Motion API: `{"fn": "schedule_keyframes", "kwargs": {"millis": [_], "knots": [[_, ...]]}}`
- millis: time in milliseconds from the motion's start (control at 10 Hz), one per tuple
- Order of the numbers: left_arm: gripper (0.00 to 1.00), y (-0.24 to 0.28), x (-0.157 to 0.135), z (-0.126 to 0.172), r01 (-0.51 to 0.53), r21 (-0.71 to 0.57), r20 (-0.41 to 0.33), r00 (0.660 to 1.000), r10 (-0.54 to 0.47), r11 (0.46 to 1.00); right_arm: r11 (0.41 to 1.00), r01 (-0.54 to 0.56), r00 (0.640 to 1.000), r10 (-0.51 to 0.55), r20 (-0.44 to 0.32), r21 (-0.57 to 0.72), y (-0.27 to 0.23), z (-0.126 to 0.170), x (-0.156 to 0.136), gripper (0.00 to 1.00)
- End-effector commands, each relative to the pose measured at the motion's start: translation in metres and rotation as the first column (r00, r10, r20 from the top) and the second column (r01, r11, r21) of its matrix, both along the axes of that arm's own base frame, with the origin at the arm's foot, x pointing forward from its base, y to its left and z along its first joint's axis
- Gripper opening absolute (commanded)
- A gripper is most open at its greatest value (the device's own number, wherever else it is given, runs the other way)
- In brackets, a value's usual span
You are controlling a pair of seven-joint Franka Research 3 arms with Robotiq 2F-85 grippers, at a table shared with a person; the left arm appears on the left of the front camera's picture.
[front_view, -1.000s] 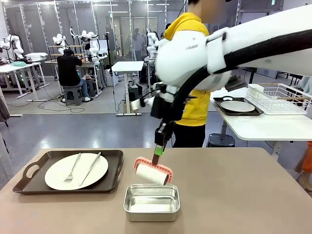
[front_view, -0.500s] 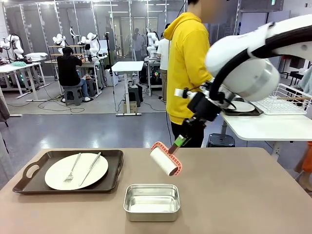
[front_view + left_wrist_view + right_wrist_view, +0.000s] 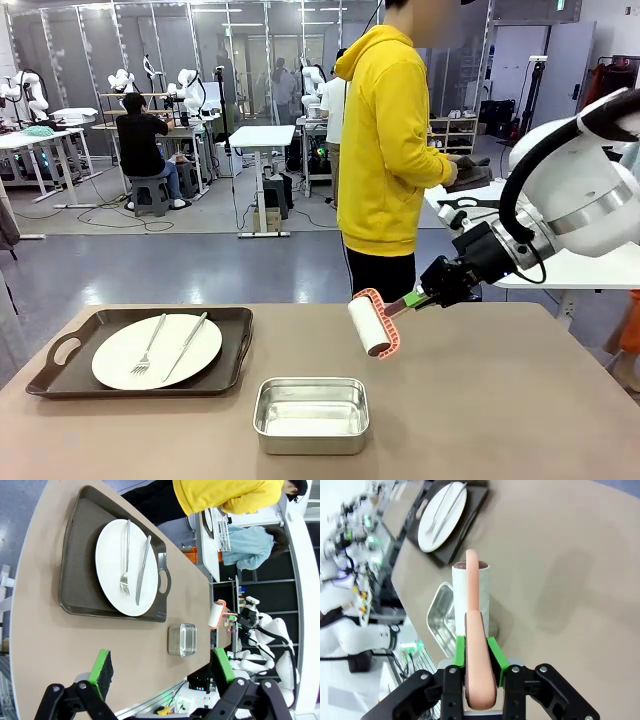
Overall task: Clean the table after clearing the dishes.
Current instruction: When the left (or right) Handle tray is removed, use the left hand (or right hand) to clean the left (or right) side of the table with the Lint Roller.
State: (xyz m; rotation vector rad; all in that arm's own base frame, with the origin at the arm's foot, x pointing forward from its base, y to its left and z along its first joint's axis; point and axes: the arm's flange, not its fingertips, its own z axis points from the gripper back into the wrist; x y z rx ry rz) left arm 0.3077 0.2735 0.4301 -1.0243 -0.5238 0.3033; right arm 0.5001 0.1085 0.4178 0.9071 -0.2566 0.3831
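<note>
Right gripper [image 3: 414, 298], clamped on the lint roller [image 3: 370, 327], has swung rightward from over the pan [image 3: 311, 414], roller above the table [image 3: 500, 400]; plate [image 3: 157, 350] and tray [image 3: 240, 345] at left still await clearing.

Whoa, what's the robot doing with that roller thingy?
The robot's right end effector is shut on the pink handle of a lint roller, holding it over the brown table. Its left end effector is open and holds nothing. A tray with a plate, fork and knife sits on the table beside a steel pan. A person in yellow stands across the table.
</note>
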Motion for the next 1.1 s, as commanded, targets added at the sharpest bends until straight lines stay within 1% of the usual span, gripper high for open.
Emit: {"fn": "schedule_keyframes", "kwargs": {"millis": [0,100,300,400,500,600,1000], "knots": [[1.0,0.001,-0.003,0.003,0.006,-0.008,0.009,1.0,-0.006,1.0,0.995,0.099,0.992,-0.097,-0.086,0.024,-0.001,-0.015,0.027,0.22],[1.0,0.001,-0.003,0.003,0.006,-0.008,0.009,1.0,-0.006,1.0,0.989,0.15,0.979,-0.15,-0.137,-0.014,-0.008,-0.026,0.034,0.22],[1.0,0.001,-0.003,0.003,0.006,-0.008,0.009,1.0,-0.006,1.0,0.977,0.211,0.951,-0.207,-0.23,-0.005,-0.015,-0.044,0.039,0.22],[1.0,0.001,-0.003,0.003,0.006,-0.008,0.009,1.0,-0.006,1.0,0.963,0.269,0.92,-0.264,-0.29,-0.022,-0.021,-0.051,0.042,0.22],[1.0,0.001,-0.003,0.003,0.006,-0.008,0.009,1.0,-0.006,1.0,0.97,0.237,0.918,-0.239,-0.317,-0.048,-0.015,-0.05,0.041,0.22],[1.0,0.001,-0.003,0.003,0.006,-0.008,0.009,1.0,-0.006,1.0,0.979,0.203,0.951,-0.203,-0.233,-0.022,-0.024,-0.058,0.037,0.22],[1.0,0.001,-0.003,0.003,0.006,-0.008,0.009,1.0,-0.006,1.0,0.979,0.203,0.951,-0.203,-0.233,-0.022,-0.024,-0.058,0.037,0.22]]}}
